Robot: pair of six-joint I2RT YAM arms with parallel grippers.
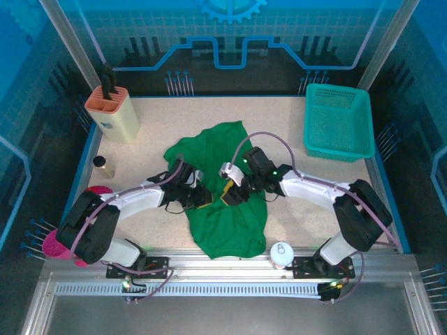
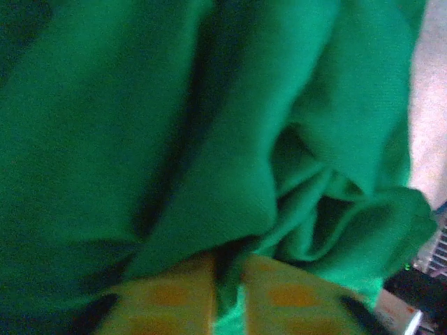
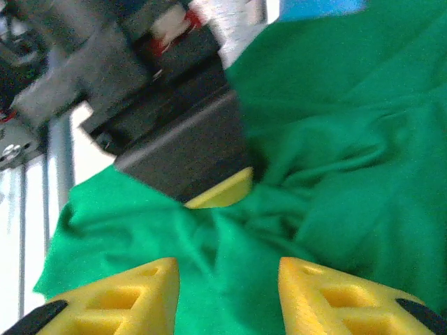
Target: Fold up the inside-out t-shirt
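Top external shows the green inside-out t-shirt crumpled at centre. The left gripper pinches a fold of it; the right gripper stands parted over cloth. A one-sided pull could bunch it.

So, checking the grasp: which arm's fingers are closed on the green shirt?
The left gripper: its fingers pinch a fold of the t-shirt, while those of the right gripper stand apart.

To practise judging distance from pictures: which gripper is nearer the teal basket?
Right. The right gripper is on the t-shirt, with the teal basket far-right of it; the left gripper sits further left on the shirt.
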